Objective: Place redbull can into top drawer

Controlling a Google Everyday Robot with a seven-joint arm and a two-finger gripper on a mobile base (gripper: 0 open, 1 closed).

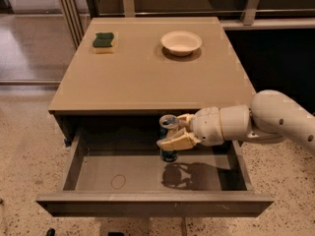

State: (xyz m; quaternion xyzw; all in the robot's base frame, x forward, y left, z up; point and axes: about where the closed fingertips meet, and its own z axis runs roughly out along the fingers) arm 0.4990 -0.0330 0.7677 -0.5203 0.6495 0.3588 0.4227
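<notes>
The redbull can (168, 154) is a slim blue and silver can with a shiny top. It stands upright inside the open top drawer (147, 203), near the back middle, its base low over the drawer floor. My gripper (175, 130) reaches in from the right and is shut on the can's upper part, one finger (177, 141) in front and one behind. The drawer is pulled out below the table's front edge, with a faint ring mark (118, 181) on its floor at the left.
On the tan table (147, 77) a green-and-yellow sponge (104, 41) lies at the back left and a white bowl (181, 42) at the back right. My white arm (275, 122) crosses the drawer's right side.
</notes>
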